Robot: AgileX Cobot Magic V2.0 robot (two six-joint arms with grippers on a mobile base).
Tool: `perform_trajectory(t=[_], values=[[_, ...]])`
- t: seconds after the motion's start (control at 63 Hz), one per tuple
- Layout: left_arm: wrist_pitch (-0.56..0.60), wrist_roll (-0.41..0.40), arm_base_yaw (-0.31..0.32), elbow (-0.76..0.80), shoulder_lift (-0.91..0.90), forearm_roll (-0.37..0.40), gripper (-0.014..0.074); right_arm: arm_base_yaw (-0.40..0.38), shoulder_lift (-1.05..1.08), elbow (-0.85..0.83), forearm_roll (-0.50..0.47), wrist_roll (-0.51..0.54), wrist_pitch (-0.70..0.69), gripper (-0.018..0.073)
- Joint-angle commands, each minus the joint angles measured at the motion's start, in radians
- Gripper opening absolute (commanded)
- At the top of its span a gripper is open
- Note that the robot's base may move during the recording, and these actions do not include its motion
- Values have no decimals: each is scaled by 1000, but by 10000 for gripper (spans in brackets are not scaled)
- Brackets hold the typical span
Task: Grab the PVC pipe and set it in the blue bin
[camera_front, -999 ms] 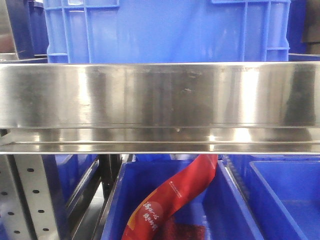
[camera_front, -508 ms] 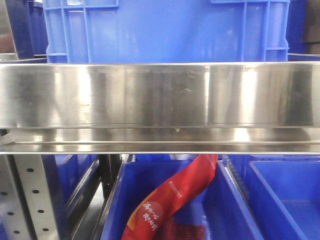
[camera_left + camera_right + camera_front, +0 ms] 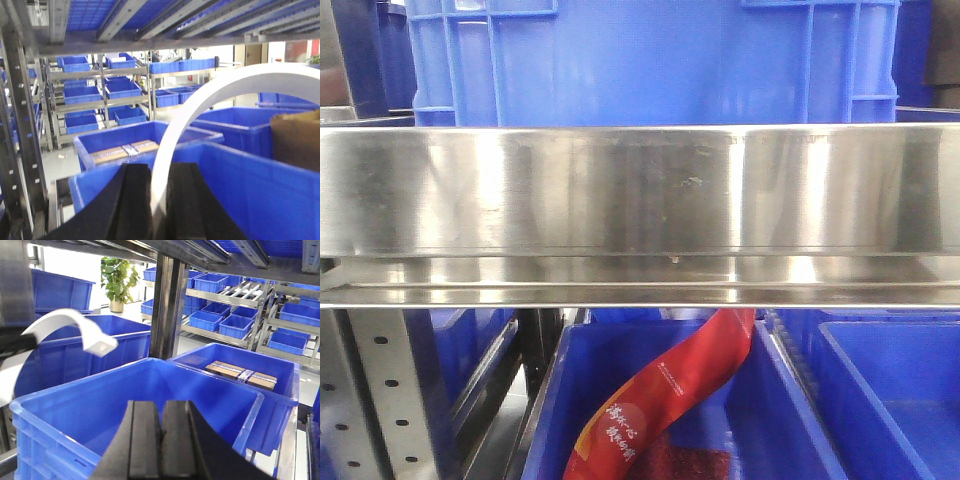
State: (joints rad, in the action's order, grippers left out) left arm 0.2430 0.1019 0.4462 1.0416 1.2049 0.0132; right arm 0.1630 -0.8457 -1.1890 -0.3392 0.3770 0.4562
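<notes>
at the bottom of the left wrist view, left gripper (image 3: 159, 200) is closed tight on the lower end of the white pvc pipe (image 3: 220, 86), which arcs up and to the right above the blue bin (image 3: 260, 195). right wrist view: right gripper (image 3: 161, 440), pads pressed together with nothing between them, above a blue bin; the pipe's free end shows at left. front view: steel shelf beam (image 3: 640, 190); red banner (image 3: 670, 385) below it.
</notes>
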Motion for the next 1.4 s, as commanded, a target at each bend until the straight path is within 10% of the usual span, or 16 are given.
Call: perform_trajectory(t=[0.0,0.682,1.031,1.38], values=[[22,-5,5,43,24,-1,-111,0,13,-7,7,7,1,-169],[28,-5,7,180,255,-1,-106,0,13,-7,8,7,9,-169],[36,-5,7,180,271,-1,206,0,13,-7,8,7,9,-169],[27,-5,27,180,252,-1,100,0,13,-7,14,7,9,-169]])
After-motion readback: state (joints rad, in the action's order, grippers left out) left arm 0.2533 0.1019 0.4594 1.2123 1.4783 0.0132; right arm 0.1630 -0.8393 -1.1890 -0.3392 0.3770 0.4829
